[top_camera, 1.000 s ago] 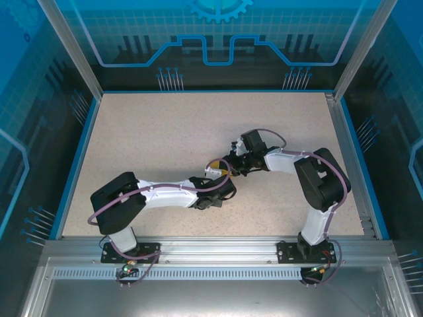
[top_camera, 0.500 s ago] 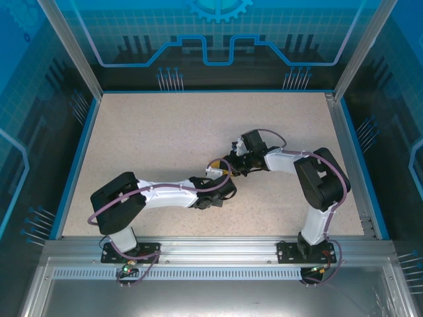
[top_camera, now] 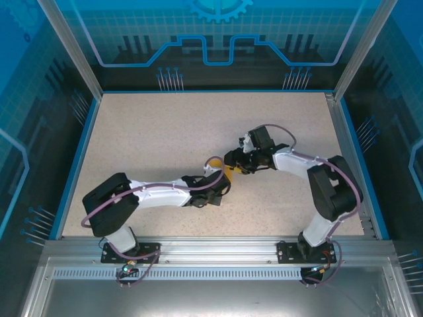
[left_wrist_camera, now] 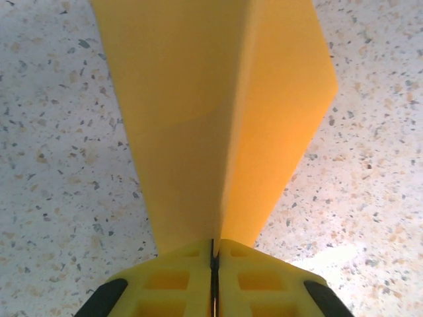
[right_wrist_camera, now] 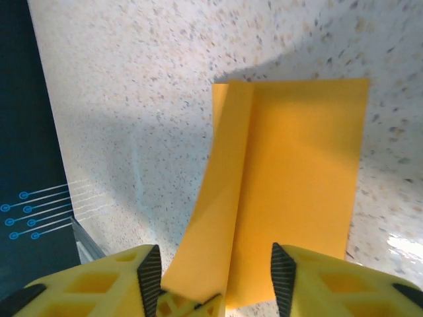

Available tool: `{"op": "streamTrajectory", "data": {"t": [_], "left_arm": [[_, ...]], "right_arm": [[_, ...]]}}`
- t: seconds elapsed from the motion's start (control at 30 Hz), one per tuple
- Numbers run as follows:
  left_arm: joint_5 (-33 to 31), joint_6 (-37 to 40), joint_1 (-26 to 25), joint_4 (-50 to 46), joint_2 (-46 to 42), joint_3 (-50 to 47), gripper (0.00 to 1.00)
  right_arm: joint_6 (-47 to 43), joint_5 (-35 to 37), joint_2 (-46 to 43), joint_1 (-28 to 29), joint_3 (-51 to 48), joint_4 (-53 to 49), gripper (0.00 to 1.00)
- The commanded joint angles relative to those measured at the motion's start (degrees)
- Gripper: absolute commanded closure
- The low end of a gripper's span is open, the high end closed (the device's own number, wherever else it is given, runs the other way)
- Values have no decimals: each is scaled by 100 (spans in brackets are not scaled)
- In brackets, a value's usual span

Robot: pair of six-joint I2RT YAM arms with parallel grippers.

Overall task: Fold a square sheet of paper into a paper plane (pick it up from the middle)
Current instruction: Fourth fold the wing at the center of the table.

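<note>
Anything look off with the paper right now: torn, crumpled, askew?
Nothing stands out. The folded orange paper is smooth and untorn, its crease straight, pinched in the shut left pincer. The right pincer stands open near it.

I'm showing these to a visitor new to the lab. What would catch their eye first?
The bright orange folded paper, pinched by the shut left gripper over the speckled table. Next, both arms meeting mid-table, the right gripper open around the same sheet.
</note>
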Motion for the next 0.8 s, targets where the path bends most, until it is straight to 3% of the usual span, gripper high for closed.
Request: {"op": "streamTrajectory", "data": {"t": [0.0,0.23,0.53,0.77], "left_arm": [[890,305,247,592,-273,-269,89],[2029,434,769,1135,-342,-566,90],[3202,351,1400,1869,-336,-981,89],[3789,242,1778,2338,-237,-1240,90]], "right_arm": [[-254,387,-591,-116,-315,-449,44],[-190,527,-1352,-71,-970,-271,43],[206,475,-1258,479,-1255,388,72],[584,421,-632,853,-1078,1009,85]]}}
